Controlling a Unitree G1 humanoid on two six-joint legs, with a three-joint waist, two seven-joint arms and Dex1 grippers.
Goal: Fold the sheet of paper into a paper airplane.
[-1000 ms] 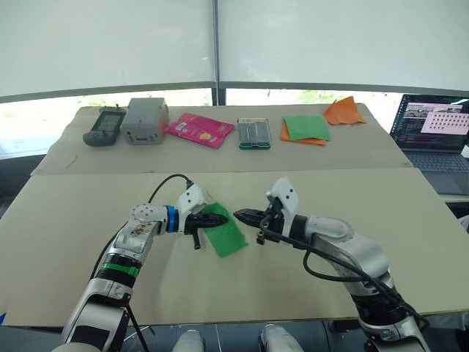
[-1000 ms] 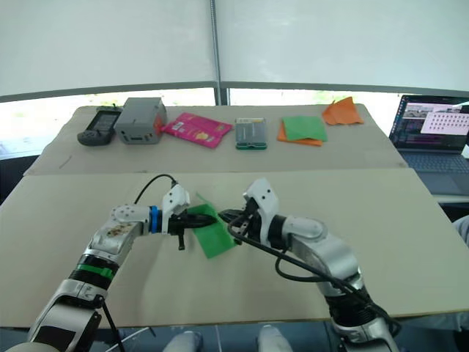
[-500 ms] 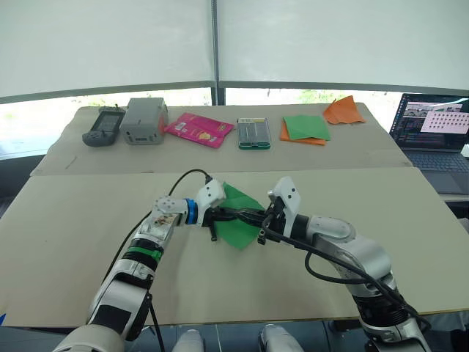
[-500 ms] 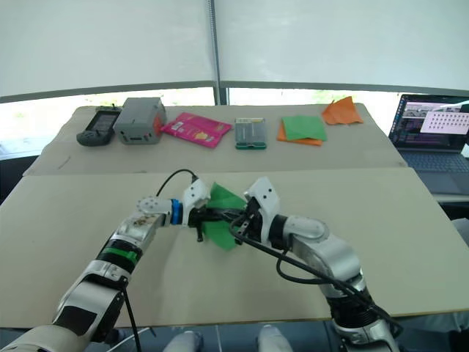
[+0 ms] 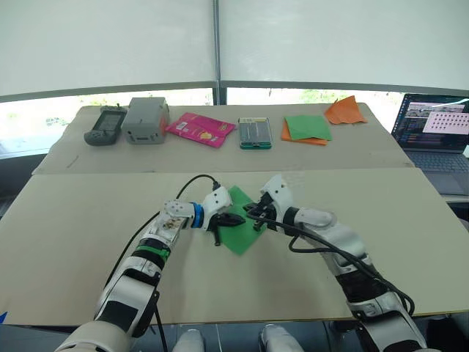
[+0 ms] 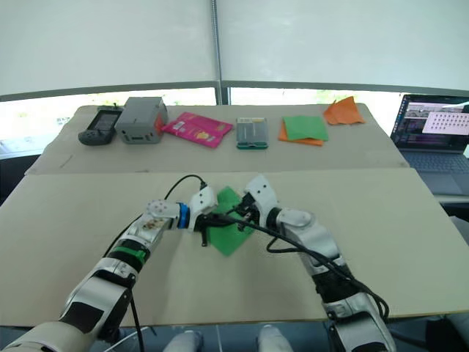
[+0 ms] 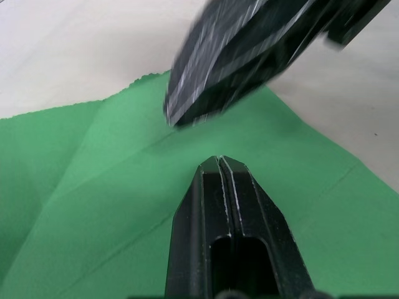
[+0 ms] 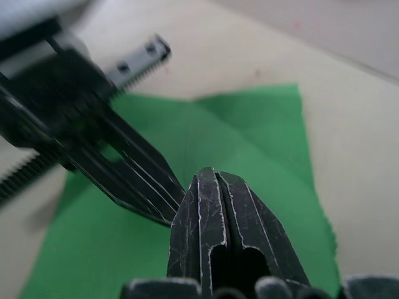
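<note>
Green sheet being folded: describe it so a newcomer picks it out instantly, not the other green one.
On the near table, find the two claws meeting tip to tip at the middle. The sheet of paper lies flat under them: plain bright green, creased, turned like a diamond. The other green sheet sits on the far table over orange paper; this one has no orange border, with the left claw and right claw over it.

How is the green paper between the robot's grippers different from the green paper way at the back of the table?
The sheet of paper lies on the near table, by the left gripper and right gripper; the far green sheet lies on the back table, away from both. The near one lies straight on the table and shows creases; the far one rests on orange paper and looks flat. Both are bright green.
</note>
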